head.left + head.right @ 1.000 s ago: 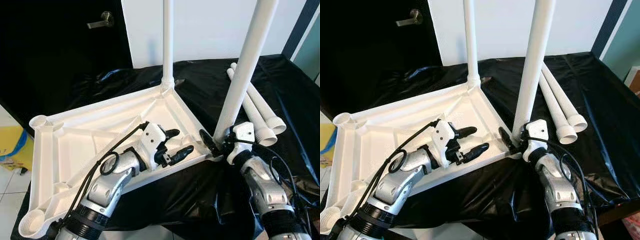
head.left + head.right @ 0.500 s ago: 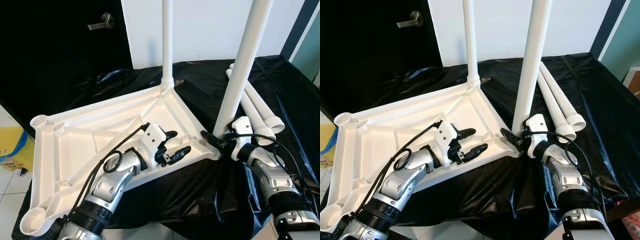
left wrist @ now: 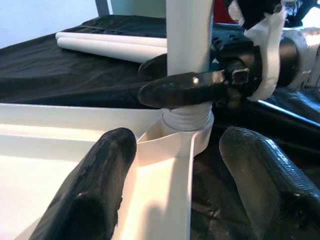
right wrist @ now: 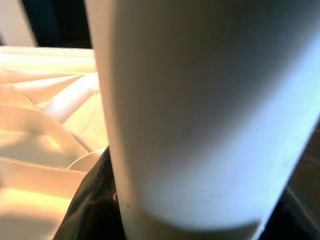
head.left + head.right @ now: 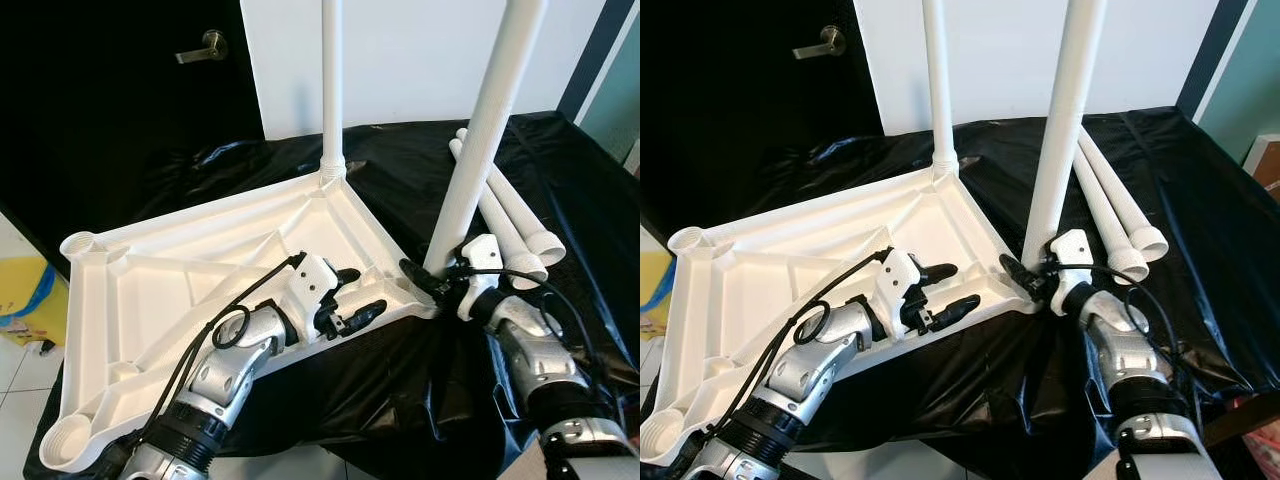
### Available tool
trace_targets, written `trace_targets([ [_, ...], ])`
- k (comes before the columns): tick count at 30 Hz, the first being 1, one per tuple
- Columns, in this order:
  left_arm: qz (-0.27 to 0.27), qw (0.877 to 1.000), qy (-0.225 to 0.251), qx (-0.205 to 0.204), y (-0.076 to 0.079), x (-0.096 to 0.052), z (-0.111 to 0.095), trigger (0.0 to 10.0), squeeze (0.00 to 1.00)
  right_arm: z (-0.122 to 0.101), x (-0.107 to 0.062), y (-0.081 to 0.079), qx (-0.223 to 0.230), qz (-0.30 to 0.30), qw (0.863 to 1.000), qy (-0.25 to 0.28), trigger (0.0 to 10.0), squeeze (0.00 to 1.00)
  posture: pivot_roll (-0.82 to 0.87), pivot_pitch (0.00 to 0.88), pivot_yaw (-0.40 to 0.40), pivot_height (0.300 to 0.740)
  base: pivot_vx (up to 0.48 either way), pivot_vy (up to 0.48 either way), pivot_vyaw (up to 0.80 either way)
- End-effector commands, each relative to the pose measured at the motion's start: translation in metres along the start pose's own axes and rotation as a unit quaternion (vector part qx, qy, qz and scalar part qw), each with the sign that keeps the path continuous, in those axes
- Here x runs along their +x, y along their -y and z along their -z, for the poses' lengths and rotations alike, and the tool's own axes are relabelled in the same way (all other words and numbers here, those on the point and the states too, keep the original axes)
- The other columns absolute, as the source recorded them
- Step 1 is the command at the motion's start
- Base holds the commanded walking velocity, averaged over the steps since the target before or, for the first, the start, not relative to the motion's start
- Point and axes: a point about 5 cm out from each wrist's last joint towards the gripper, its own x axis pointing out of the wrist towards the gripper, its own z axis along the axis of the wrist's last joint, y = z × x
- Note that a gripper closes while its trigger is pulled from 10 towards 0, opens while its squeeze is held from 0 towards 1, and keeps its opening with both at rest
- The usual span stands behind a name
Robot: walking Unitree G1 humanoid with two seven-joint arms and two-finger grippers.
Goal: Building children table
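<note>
Two loose legs [image 5: 505, 215] lie right of tabletop [image 5: 190, 290].

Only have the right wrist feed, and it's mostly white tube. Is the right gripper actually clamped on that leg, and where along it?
Observer: Yes. The right gripper has its fingers shut on the near table leg at its very base, just above the corner socket.
Operator: Left arm?
Observer: The left gripper is open over the near edge of the upturned tabletop, pointing at that same corner.
Operator: Other legs?
Observer: One far leg stands in the far corner. Two spare legs lie on the black cloth to the robot's right of the tabletop.
</note>
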Motion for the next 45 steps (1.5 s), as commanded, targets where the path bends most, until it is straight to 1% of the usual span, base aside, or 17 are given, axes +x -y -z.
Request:
trace_targets([
  [1, 0.032, 0.999, -0.006, -0.002, 0.001, 0.0, 0.001, 10.0, 0.0, 0.013, -0.004, -0.005, 0.019, 0.025, 0.999, -0.025, 10.0, 0.0, -0.15, 0.0, 0.052, 0.74, 0.0, 0.0, 0.0],
  [5, 0.024, 1.0, -0.007, -0.005, 0.0, 0.0, 0.003, 10.0, 0.0, 0.019, -0.004, -0.01, 0.001, 0.058, 0.998, -0.041, 10.0, 0.0, -0.15, 0.0, 0.048, 0.74, 0.0, 0.0, 0.0],
  [7, 0.024, 1.0, -0.007, -0.005, 0.0, 0.0, 0.003, 10.0, 0.0, 0.019, -0.004, -0.01, 0.001, 0.058, 0.998, -0.041, 10.0, 0.0, -0.15, 0.0, 0.048, 0.74, 0.0, 0.0, 0.0],
  [10, 0.017, 1.0, -0.01, -0.008, 0.0, 0.001, 0.005, 10.0, 0.0, 0.031, -0.006, -0.017, 0.017, 0.19, 0.98, -0.063, 10.0, 0.0, -0.16, 0.0, 0.041, 0.74, 0.0, 0.0, 0.0],
  [13, 0.017, 1.0, -0.01, -0.009, 0.001, 0.001, 0.005, 10.0, 0.0, 0.033, -0.007, -0.019, 0.021, 0.212, 0.975, -0.063, 10.0, 0.0, -0.16, 0.0, 0.041, 0.74, 0.0, 0.0, 0.0],
  [14, 0.016, 1.0, -0.01, -0.01, 0.001, 0.001, 0.006, 10.0, 0.0, 0.034, -0.006, -0.023, 0.031, 0.237, 0.969, -0.062, 10.0, 0.0, -0.16, 0.0, 0.039, 0.74, 0.0, 0.0, 0.0],
  [15, 0.016, 1.0, -0.01, -0.01, 0.001, 0.001, 0.006, 10.0, 0.0, 0.034, -0.006, -0.023, 0.031, 0.237, 0.969, -0.062, 10.0, 0.0, -0.16, 0.0, 0.039, 0.74, 0.0, 0.0, 0.0],
  [16, 0.015, 1.0, -0.01, -0.01, 0.001, 0.001, 0.006, 10.0, 0.0, 0.035, -0.006, -0.028, 0.036, 0.257, 0.964, -0.06, 10.0, 0.0, -0.16, 0.0, 0.036, 0.74, 0.0, 0.0, 0.0],
  [17, 0.015, 1.0, -0.01, -0.01, 0.001, 0.001, 0.006, 10.0, 0.0, 0.035, -0.006, -0.028, 0.036, 0.257, 0.964, -0.06, 10.0, 0.0, -0.16, 0.0, 0.036, 0.74, 0.0, 0.0, 0.0],
  [18, 0.016, 1.0, -0.01, -0.01, 0.002, 0.001, 0.006, 10.0, 0.0, 0.036, -0.005, -0.034, 0.044, 0.275, 0.959, -0.06, 10.0, 0.0, -0.15, 0.0, 0.031, 0.74, 0.0, 0.0, 0.0],
  [20, 0.017, 1.0, -0.01, -0.01, 0.002, 0.002, 0.006, 10.0, 0.0, 0.036, -0.004, -0.038, 0.048, 0.287, 0.955, -0.06, 10.0, 0.0, -0.15, 0.0, 0.031, 0.74, 0.0, 0.0, 0.0],
  [23, 0.016, 1.0, -0.008, -0.012, 0.001, 0.002, 0.006, 10.0, 0.0, 0.035, -0.002, -0.045, 0.051, 0.281, 0.956, -0.059, 10.0, 0.0, -0.15, 0.0, 0.029, 0.74, 0.0, 0.0, 0.0],
  [35, 0.013, 1.0, -0.005, -0.014, 0.002, 0.0, 0.004, 10.0, 0.0, 0.028, 0.002, -0.052, 0.038, 0.283, 0.957, -0.047, 10.0, 0.0, -0.14, 0.0, 0.025, 0.74, 0.0, 0.0, 0.0],
  [36, 0.012, 1.0, -0.005, -0.015, 0.002, 0.0, 0.005, 10.0, 0.0, 0.028, 0.002, -0.053, 0.037, 0.282, 0.958, -0.046, 10.0, 0.4, -0.14, 0.0, 0.024, 0.74, 0.0, 0.0, 0.0],
  [37, 0.011, 1.0, -0.005, -0.015, 0.002, -0.001, 0.005, 10.0, 0.0, 0.027, 0.003, -0.053, 0.036, 0.281, 0.958, -0.046, 10.0, 0.4, -0.14, 0.0, 0.023, 0.74, 0.0, 0.0, 0.0],
  [38, 0.009, 1.0, -0.005, -0.015, 0.001, -0.001, 0.004, 10.0, 0.0, 0.026, 0.003, -0.053, 0.035, 0.278, 0.959, -0.044, 10.0, 1.0, -0.14, 0.0, 0.022, 0.74, 0.0, 0.0, 0.0],
  [45, -0.005, 1.0, 0.002, -0.014, -0.003, -0.002, 0.002, 10.0, 0.0, 0.018, 0.0, -0.051, 0.029, 0.253, 0.967, -0.015, 10.0, 1.0, -0.14, 0.0, 0.013, 0.74, 0.0, 0.0, 0.0],
])
